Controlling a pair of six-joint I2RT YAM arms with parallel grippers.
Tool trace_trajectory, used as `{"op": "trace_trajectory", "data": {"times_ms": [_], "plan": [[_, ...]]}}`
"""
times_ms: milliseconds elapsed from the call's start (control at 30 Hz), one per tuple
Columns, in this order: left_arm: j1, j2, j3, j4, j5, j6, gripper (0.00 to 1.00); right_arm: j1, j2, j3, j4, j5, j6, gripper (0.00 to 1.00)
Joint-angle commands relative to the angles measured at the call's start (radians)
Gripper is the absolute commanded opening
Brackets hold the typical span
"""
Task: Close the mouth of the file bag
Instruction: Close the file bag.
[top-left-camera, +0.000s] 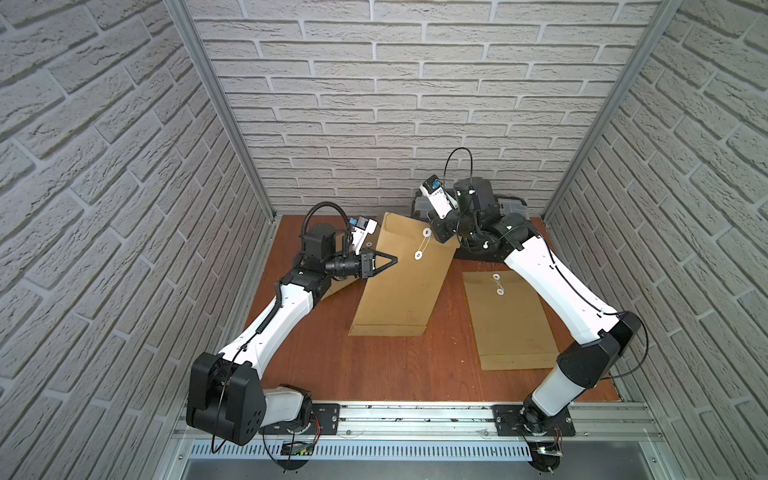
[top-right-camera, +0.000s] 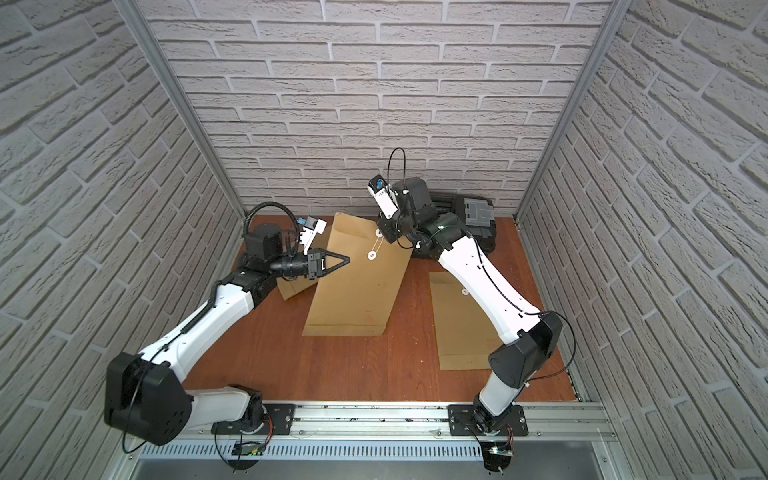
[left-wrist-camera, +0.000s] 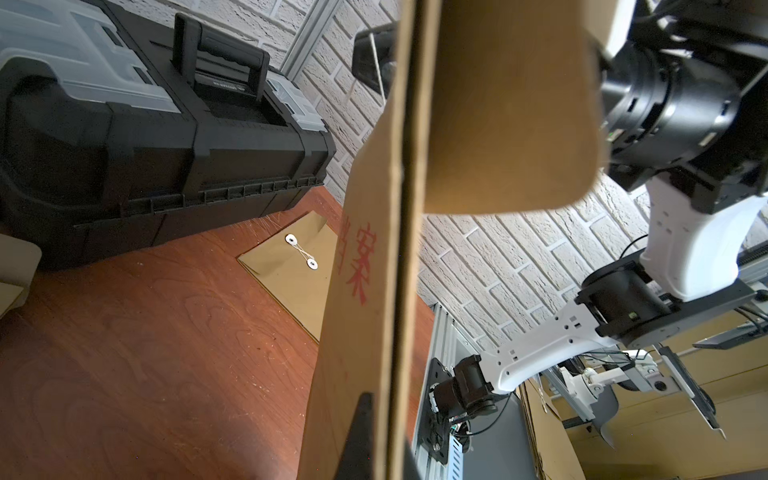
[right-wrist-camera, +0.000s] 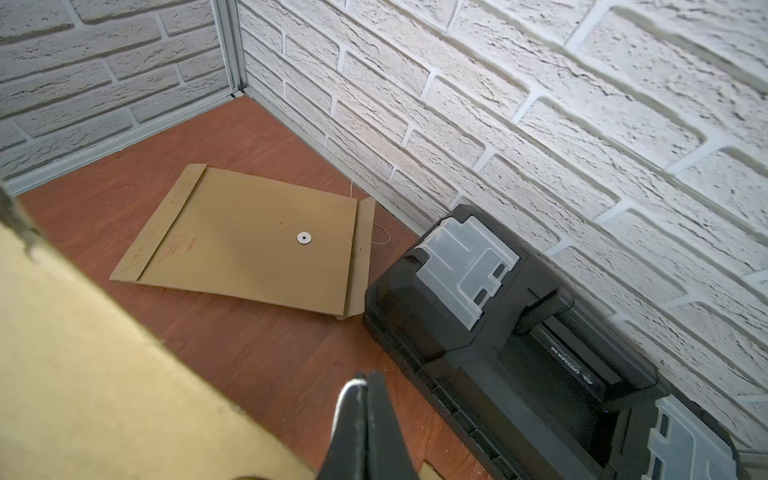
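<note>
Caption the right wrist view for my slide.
Shut right gripper over wooden table; brown paper file bag, flap open, beside black plastic toolbox.

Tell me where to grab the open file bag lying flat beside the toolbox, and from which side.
Pinch the unfolded flap of the open file bag, coming from the toolbox side. The bag lies flat on the table, but the flap juts past the mouth and one corner looks slightly lifted, probably leaving room underneath.

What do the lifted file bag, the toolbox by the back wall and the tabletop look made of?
The file bag looks like matte brown kraft paper: it bows and shows creased folds. The toolbox is probably black moulded plastic, with clear lid compartments. The tabletop shows reddish wood grain with a faint sheen; whether it is veneer or laminate, I cannot tell.
</note>
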Motion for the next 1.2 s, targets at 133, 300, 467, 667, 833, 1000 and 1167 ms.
{"op": "trace_trajectory", "data": {"times_ms": [133,300,467,667,833,1000,1167], "plan": [[-0.009,-0.012,0.035,0.012,-0.004,0.031,0.00,0.034,0.024,0.086,-0.053,-0.039,-0.017,0.03],[-0.012,-0.018,0.035,-0.005,-0.015,0.043,0.00,0.042,0.034,0.119,-0.072,-0.061,-0.005,0.03],[-0.010,-0.026,0.037,-0.034,-0.042,0.056,0.00,0.050,0.035,0.153,-0.092,-0.090,0.016,0.03],[0.015,-0.038,0.036,-0.042,-0.123,0.039,0.00,0.102,0.061,0.192,-0.206,0.094,-0.007,0.03],[0.042,-0.056,0.029,-0.044,-0.167,0.028,0.00,0.105,0.061,0.213,-0.301,0.264,-0.011,0.03],[0.043,-0.051,0.034,-0.042,-0.176,0.027,0.00,0.112,0.094,0.274,-0.388,0.173,0.010,0.03],[0.034,-0.050,0.035,-0.040,-0.182,0.025,0.00,0.112,0.123,0.296,-0.349,0.004,0.063,0.03]]}}
